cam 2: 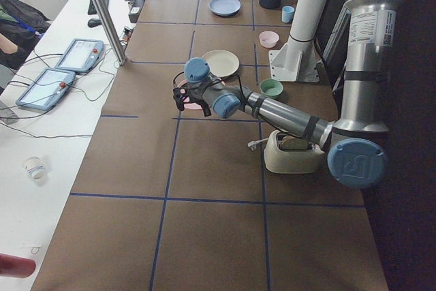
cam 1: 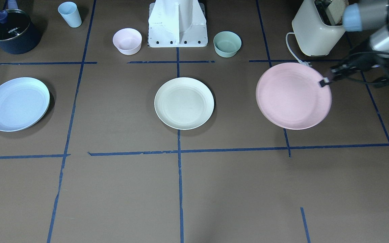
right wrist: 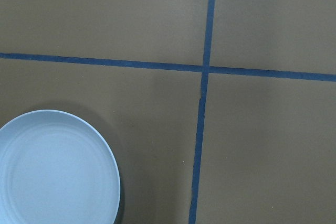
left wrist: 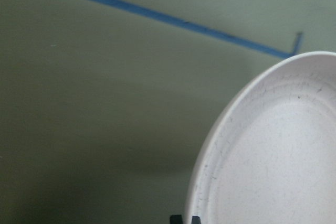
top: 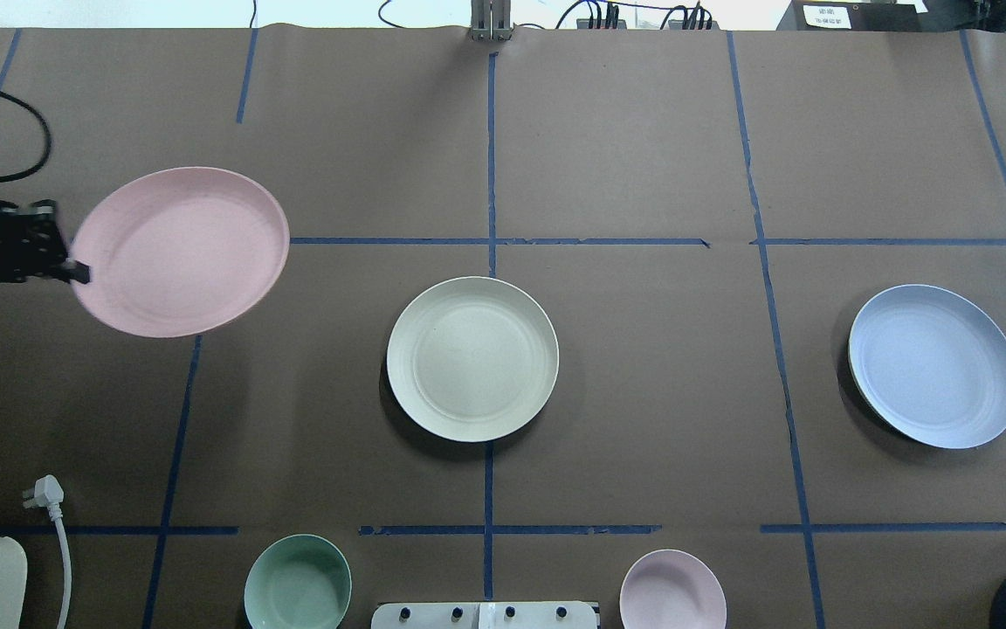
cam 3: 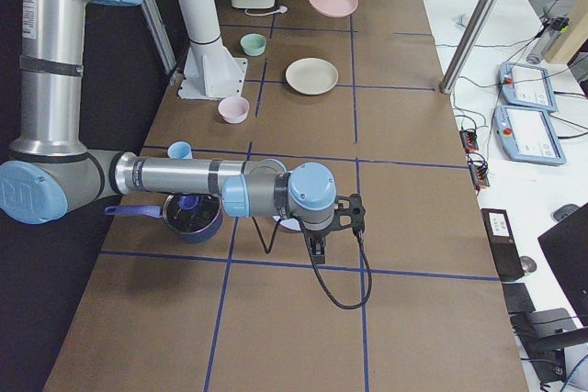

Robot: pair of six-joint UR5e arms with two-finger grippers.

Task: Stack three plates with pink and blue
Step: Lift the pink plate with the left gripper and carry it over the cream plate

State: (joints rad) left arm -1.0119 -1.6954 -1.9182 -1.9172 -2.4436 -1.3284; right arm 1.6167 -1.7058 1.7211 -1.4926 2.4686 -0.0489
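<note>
My left gripper (cam 1: 324,82) is shut on the rim of the pale pink plate (cam 1: 292,96) and holds it tilted above the table; it shows in the overhead view too (top: 79,273), with the plate (top: 180,253). The plate fills the left wrist view's lower right (left wrist: 278,166). The cream-white plate (top: 472,358) lies flat at the table's middle. The pale blue plate (top: 935,365) lies flat on the robot's right side and shows in the right wrist view (right wrist: 52,171). My right gripper (cam 3: 317,243) hangs beside the blue plate; it is open.
A small green bowl (top: 298,584) and a small pink bowl (top: 673,590) stand near the robot base (cam 1: 177,25). A cream toaster (cam 1: 316,30) with its loose plug (top: 47,489) stands near the left arm. A dark pot (cam 1: 10,30) and a blue cup (cam 1: 70,14) stand behind the blue plate.
</note>
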